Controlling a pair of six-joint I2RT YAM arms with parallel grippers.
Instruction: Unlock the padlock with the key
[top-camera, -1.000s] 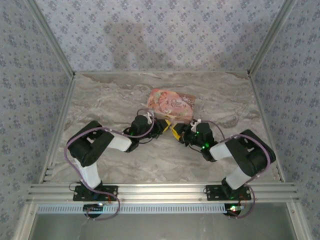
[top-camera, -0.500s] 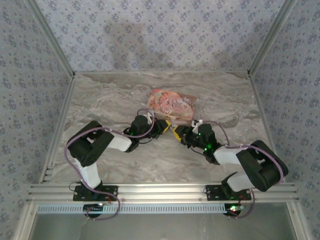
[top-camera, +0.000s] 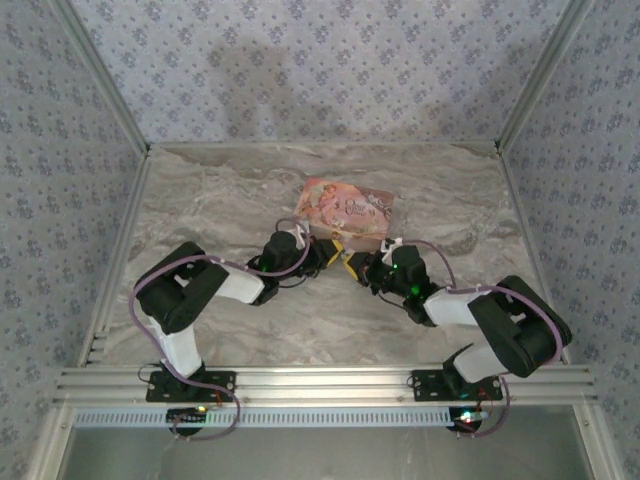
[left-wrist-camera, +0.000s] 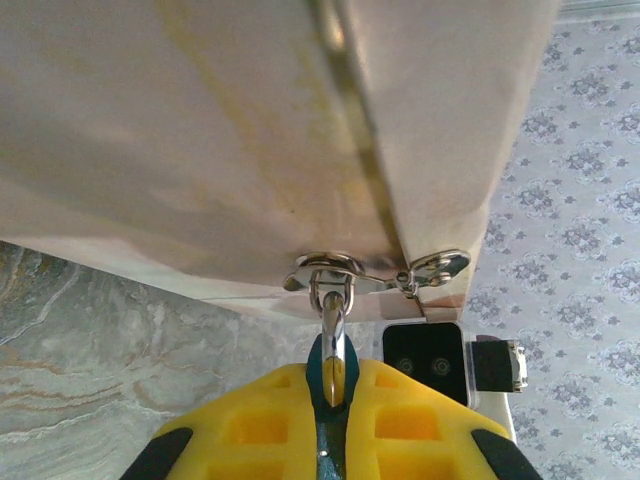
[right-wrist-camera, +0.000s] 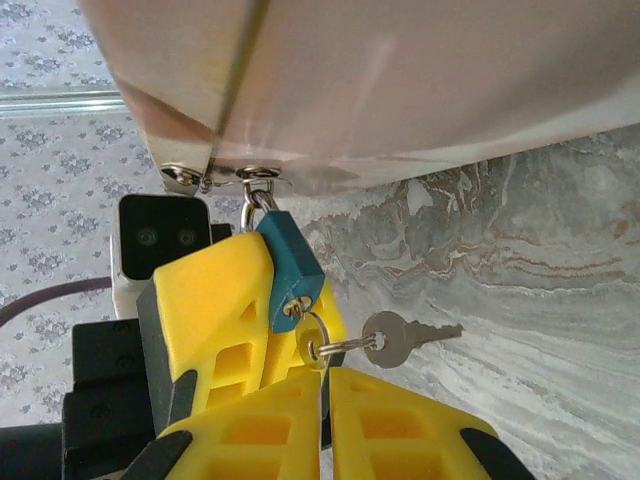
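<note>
Left gripper (left-wrist-camera: 330, 390) clamps the teal padlock (right-wrist-camera: 290, 262), which hangs by its shackle from the hasp (left-wrist-camera: 330, 270) of the pink box (top-camera: 345, 208); right gripper (right-wrist-camera: 323, 388), fingers drawn together, pinches the key ring (right-wrist-camera: 318, 345) at the padlock's base, a key (right-wrist-camera: 395, 340) dangling

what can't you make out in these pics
- Right wrist: the padlock keyhole, and whatever is in it, is hidden behind the ring and right fingers.
- Left wrist: the padlock body is mostly buried between the left fingers.
- Top: the padlock is too small to make out.
</note>
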